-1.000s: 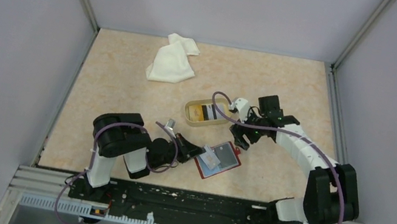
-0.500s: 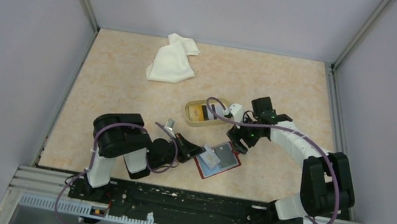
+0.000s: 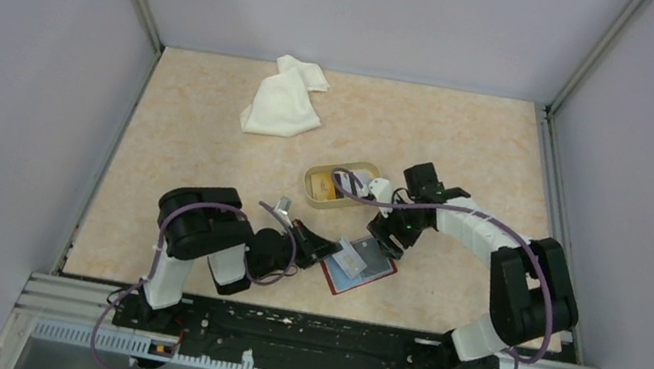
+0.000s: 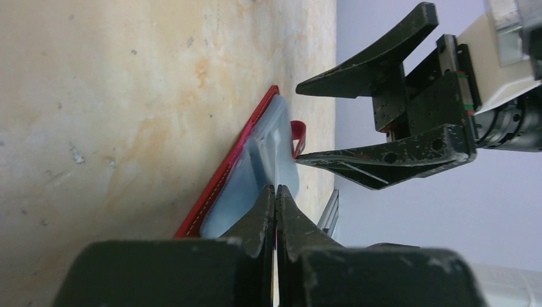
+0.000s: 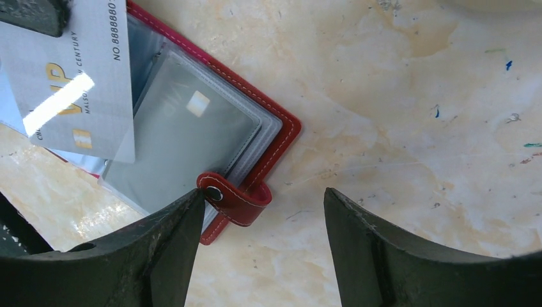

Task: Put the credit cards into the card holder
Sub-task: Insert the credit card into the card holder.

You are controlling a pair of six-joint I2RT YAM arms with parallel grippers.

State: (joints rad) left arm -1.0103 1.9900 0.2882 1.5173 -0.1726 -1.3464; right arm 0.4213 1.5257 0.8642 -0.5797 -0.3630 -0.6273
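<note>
The red card holder [image 3: 373, 271] lies open on the table, its clear pockets up and its snap tab [image 5: 234, 196] curled at the right edge. A grey card [image 5: 185, 121] sits inside a pocket. My left gripper [image 3: 324, 247] is shut on a white credit card [image 5: 77, 77] that slants over the holder's left side; in the left wrist view the card [image 4: 276, 167] shows edge-on between the closed pads. My right gripper [image 5: 263, 195] is open just above the table, its left finger [image 5: 172, 243] at the snap tab. More cards [image 3: 331, 185] lie in the dish, partly hidden.
A tan oval dish [image 3: 319, 197] stands just behind the card holder, close to the right wrist and its purple cable. A crumpled white cloth [image 3: 283, 101] lies at the back left. Grey walls enclose the table on three sides.
The right arm has swung left and nearer, bringing its open gripper down to the card holder's right corner, with the jaws slightly narrower. The left arm and its card have stayed put.
</note>
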